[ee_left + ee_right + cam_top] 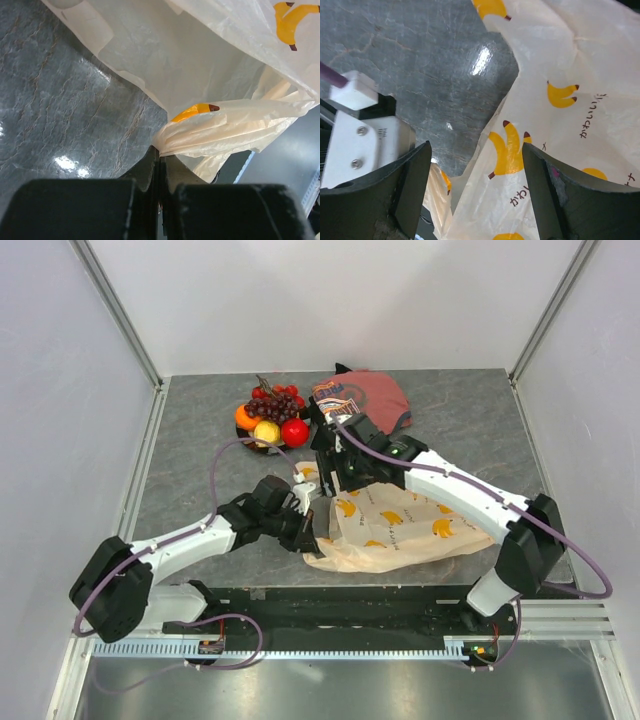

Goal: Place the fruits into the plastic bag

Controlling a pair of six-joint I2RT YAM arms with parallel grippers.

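The fruits sit together on a dark plate (249, 443) at the back: a red apple (294, 432), an orange (245, 418), a yellow fruit (266, 432), purple grapes (272, 405) and small red berries (283, 391). The plastic bag (400, 525), cream with yellow banana prints, lies flat in front of them. My left gripper (305, 535) is shut on the plastic bag's near-left edge, and the film bunches at its tips (160, 150). My right gripper (322, 480) hangs open just over the bag's left side (560, 100), its fingers (415, 185) holding nothing.
A red-and-black printed cloth (370, 398) lies folded at the back right of the plate. The left arm's white wrist housing (360, 145) is close beside my right gripper. Grey walls enclose the dark stone tabletop (480, 430).
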